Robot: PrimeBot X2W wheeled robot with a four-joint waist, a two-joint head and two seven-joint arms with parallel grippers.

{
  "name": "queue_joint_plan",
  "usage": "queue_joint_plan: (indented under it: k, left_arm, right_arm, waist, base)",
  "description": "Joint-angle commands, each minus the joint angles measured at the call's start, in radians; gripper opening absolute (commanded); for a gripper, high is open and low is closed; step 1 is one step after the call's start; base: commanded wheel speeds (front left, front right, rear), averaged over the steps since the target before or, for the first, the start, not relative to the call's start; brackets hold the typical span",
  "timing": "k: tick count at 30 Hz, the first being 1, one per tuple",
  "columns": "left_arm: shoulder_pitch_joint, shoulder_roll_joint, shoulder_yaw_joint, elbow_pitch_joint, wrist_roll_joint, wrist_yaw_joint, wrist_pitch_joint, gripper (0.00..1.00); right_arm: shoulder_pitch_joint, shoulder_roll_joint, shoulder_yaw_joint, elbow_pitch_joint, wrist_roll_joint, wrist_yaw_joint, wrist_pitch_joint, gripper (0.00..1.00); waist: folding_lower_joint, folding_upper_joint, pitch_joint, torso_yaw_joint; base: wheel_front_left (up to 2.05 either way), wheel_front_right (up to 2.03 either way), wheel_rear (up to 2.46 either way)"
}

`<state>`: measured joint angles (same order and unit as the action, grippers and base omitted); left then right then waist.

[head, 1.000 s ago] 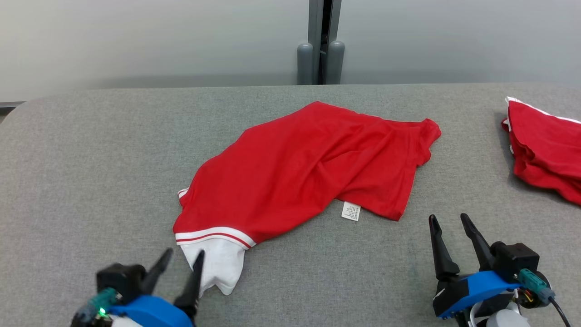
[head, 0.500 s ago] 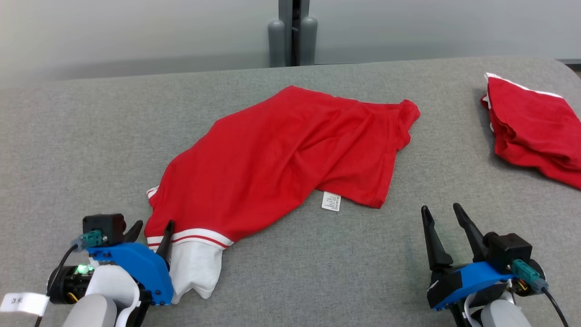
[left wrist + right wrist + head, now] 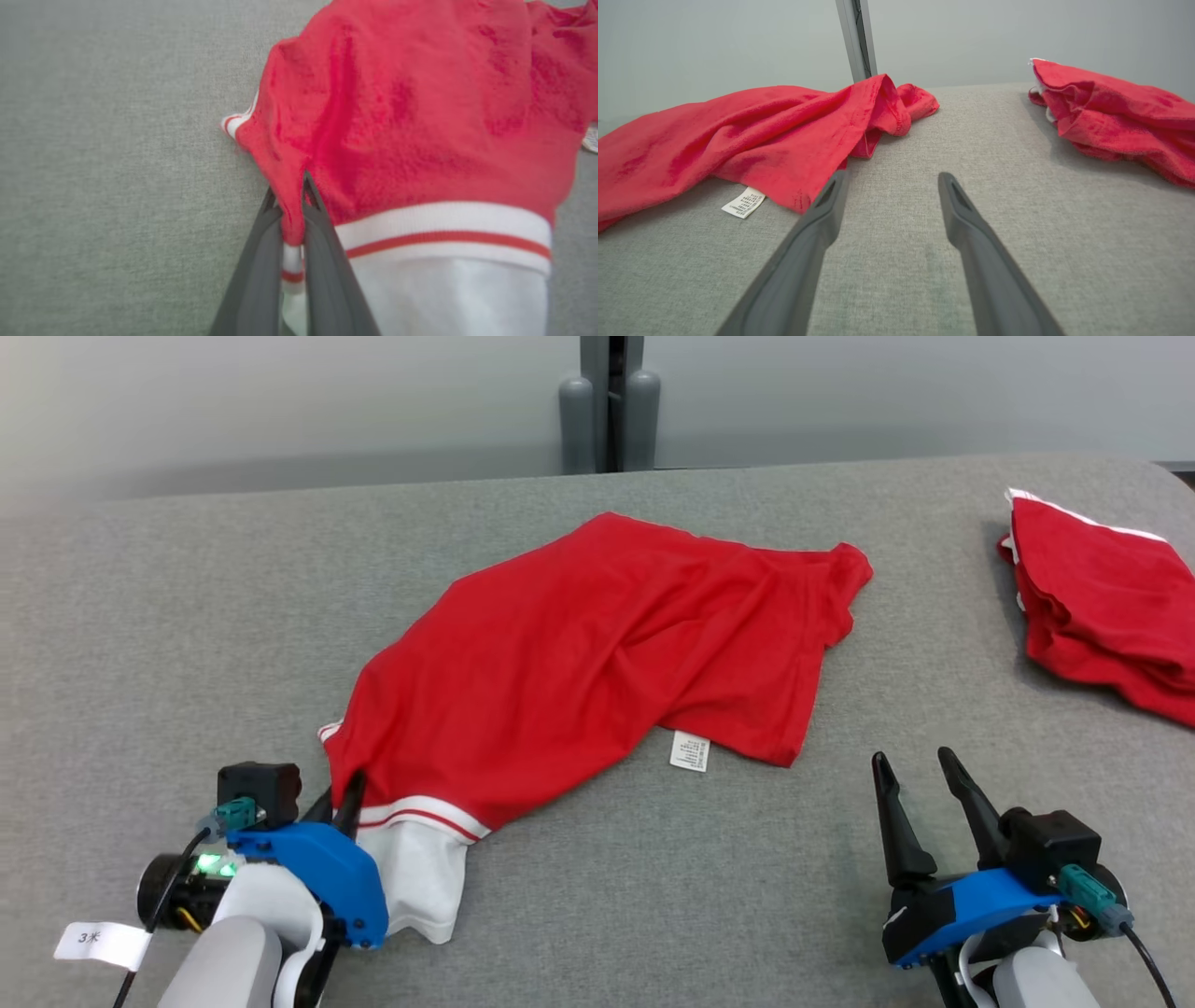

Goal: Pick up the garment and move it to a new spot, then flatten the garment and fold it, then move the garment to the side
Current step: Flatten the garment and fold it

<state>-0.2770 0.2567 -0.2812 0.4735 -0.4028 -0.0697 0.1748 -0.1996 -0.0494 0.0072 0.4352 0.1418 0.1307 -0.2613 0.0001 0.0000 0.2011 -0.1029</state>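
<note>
The red garment [image 3: 597, 644] lies crumpled across the middle of the grey table [image 3: 187, 616], its white striped hem nearest the robot. The left wrist view gives what the head view hides behind the blue mount: the left gripper [image 3: 287, 196] is clenched on a fold of red cloth at the hem's left edge, with the fingers [image 3: 327, 242] pressed together around it. The right gripper [image 3: 912, 761] stands released, its jaws spread above bare table just beside the garment's near right corner. Its wrist view shows that corner lying flat, with the care label [image 3: 743, 202] flat beneath. A second red garment [image 3: 1102, 607] sits by the right edge, well apart. Open felt stretches left of the garment and between the two.
</note>
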Motion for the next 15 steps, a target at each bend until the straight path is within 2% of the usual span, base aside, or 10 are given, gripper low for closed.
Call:
queue_joint_plan:
  k: [1,5,9,15]
  left_arm:
    - [-0.029,0.002,-0.002,-0.009,0.013,0.004,-0.029,0.0]
    - [-0.009,-0.009,-0.005,-0.064,0.029,0.016,-0.122,0.0]
    - [0.055,-0.012,-0.007,-0.183,0.043,0.04,-0.178,0.0]
    - [0.192,-0.006,-0.007,-0.448,0.084,0.13,-0.191,0.0]
  right_arm:
    - [0.002,-0.002,-0.001,-0.002,-0.003,0.0,-0.006,1.0]
    - [0.015,-0.002,0.0,0.004,-0.001,0.0,-0.006,1.0]
    - [0.026,-0.002,0.005,0.01,0.005,0.0,-0.006,1.0]
    - [0.039,-0.002,0.011,0.01,0.01,0.0,-0.006,1.0]
  waist:
    - [-0.0001,0.0,-0.005,0.007]
    - [-0.0001,0.0,-0.027,0.033]
    - [-0.0001,0.0,-0.051,0.05]
    - [-0.0001,0.0,-0.066,0.052]
  base:
    - [0.0,0.0,0.0]
    - [0.0,0.0,0.0]
    - [0.0,0.0,0.0]
    - [0.0,0.0,0.0]
